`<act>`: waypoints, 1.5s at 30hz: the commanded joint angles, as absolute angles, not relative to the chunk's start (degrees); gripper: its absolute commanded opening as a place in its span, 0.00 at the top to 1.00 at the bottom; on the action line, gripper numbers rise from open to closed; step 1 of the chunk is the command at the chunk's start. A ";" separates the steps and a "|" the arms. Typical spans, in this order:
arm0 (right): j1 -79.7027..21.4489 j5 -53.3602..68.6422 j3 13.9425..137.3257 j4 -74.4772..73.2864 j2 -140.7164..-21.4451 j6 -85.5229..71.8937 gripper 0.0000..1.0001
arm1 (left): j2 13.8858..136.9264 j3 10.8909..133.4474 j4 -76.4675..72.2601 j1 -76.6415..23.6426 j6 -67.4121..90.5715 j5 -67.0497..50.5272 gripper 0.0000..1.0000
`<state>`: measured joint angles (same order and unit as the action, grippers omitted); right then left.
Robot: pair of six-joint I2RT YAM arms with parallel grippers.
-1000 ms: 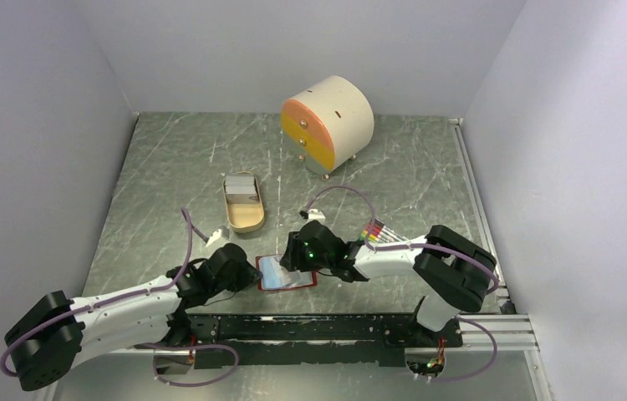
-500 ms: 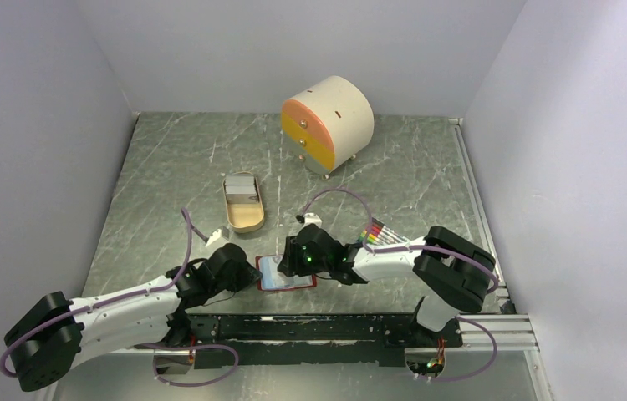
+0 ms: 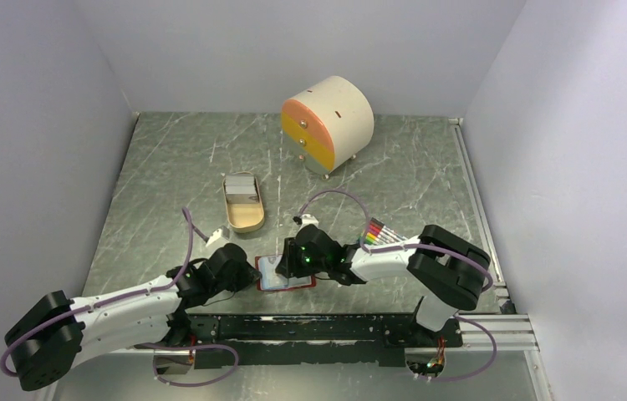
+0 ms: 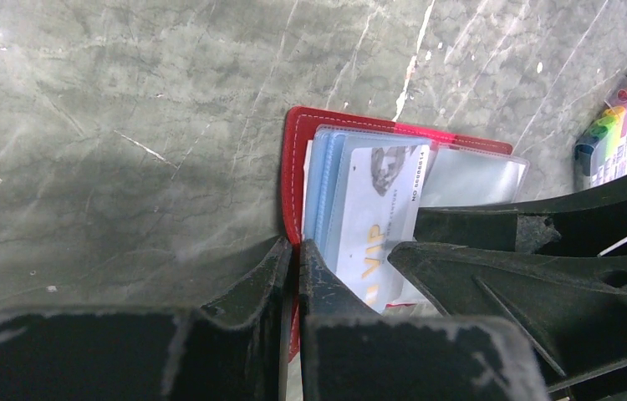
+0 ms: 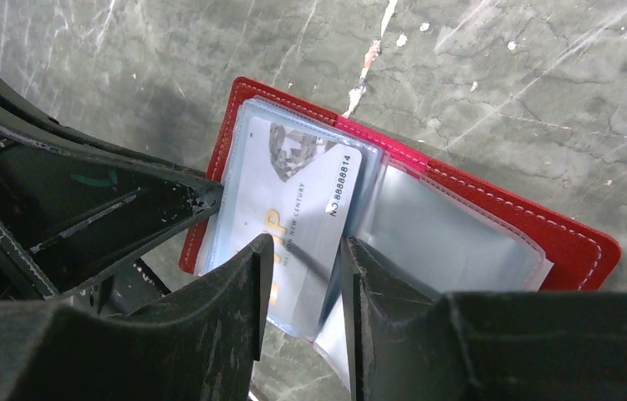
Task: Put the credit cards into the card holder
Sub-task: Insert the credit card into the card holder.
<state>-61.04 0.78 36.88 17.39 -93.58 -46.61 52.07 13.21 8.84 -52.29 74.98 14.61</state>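
Between the two sets of jaws, at the near edge of the bench (image 3: pixel 168 167): the card holder (image 3: pixel 281 282), lying open, red cover down, pale blue sleeves (image 5: pixel 452 225) uppermost. On the red edge of the holder, at the side nearest them, left jaws clenched tight. Opposite, right jaws set a little apart, tips straddling the near end of one credit card (image 5: pixel 302 192). Pinching it or only resting on it: cannot tell.

Card pale, printed with VIP and a number. Far end under a clear sleeve, close beside the left jaws. Near end lying inside the open holder, under the right jaws.

Crowded around the card:
- On one side, the black tip of the left jaws right against the sleeve stack.
- On the other side of the right jaws, a loose clear sleeve spread over the cover's other half.
- Very little room between the two sets of jaws, both low over the same small holder.

Beyond the left jaws, well apart from the holder: tan oval tray (image 3: pixel 250 224) with a stack of silver-grey cards (image 3: pixel 241 194) lying in it. Just outside the right jaws, beside the right arm: bundle of rainbow-coloured sticks (image 3: pixel 374 231), flat on the bench. Far beyond both sets of jaws, near the back wall: round cream drawer box (image 3: pixel 328 124) with orange and yellow fronts. Purple cables (image 3: pixel 189 242) looped over both arms.
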 commanded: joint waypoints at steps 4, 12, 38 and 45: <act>-61.62 3.50 36.73 20.39 -94.86 -46.72 0.59 | 51.63 14.50 7.55 -52.65 73.68 13.17 0.91; -62.17 2.44 37.97 17.04 -94.69 -45.56 0.55 | 47.98 14.44 7.87 -52.65 73.72 13.03 0.91; -62.09 2.30 41.87 8.52 -93.05 -46.15 0.56 | 48.21 13.85 9.53 -52.64 74.36 14.70 0.91; -62.19 5.70 41.65 13.59 -93.94 -48.08 0.56 | 48.38 13.23 8.48 -52.66 74.75 14.18 0.91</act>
